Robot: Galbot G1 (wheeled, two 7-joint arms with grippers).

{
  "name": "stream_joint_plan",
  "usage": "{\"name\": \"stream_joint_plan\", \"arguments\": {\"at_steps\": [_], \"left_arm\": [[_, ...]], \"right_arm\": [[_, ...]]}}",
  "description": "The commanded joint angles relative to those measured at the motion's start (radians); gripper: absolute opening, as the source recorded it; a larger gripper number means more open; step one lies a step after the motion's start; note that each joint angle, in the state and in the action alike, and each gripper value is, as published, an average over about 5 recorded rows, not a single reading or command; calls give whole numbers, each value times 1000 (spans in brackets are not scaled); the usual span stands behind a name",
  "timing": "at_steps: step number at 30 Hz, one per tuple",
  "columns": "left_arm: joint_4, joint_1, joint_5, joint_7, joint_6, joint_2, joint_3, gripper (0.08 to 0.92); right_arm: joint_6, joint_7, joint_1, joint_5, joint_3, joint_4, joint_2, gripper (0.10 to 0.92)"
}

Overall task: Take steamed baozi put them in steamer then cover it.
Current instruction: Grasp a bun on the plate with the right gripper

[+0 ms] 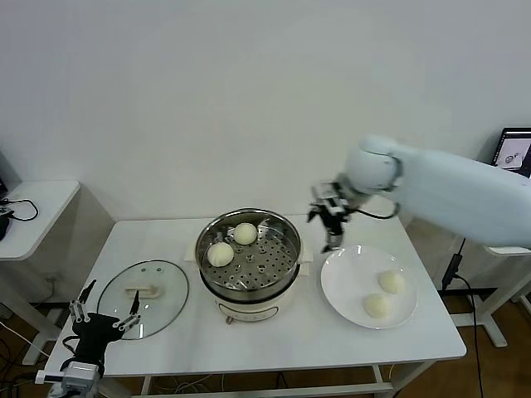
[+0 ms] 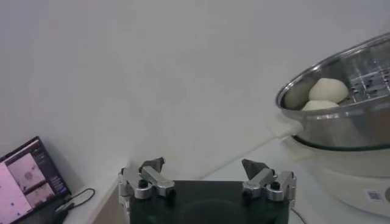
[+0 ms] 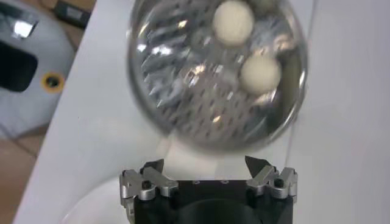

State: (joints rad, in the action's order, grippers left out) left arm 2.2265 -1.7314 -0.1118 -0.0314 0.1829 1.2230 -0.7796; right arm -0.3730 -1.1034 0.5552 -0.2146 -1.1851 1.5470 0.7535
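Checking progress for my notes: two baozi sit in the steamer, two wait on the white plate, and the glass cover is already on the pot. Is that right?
Not quite. The cover is not on the pot; the head view shows it lying flat on the table left of the steamer, which stands open. The rest holds: two baozi are in the steamer and two wait on the white plate.

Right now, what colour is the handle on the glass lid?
Cream-white, like the buns. The lid's handle shows best in the head view.

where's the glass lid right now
In the head view, the cover lies flat on the table on the robot's left, just beside the steamer, with the open left claw at its near edge.
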Motion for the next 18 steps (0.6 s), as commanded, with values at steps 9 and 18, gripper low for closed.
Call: {"name": "stream_joint_plan", "arguments": {"at_steps": [9,18], "left_arm": [[0,-13,-10,1,2,1,5,823],[-11,-8,-13,1,4,4,6,823]], "right_arm": [[106,-21,-481,327,281,73,-343,823],[109,5,-643,386,378,-15,-282,823]]}}
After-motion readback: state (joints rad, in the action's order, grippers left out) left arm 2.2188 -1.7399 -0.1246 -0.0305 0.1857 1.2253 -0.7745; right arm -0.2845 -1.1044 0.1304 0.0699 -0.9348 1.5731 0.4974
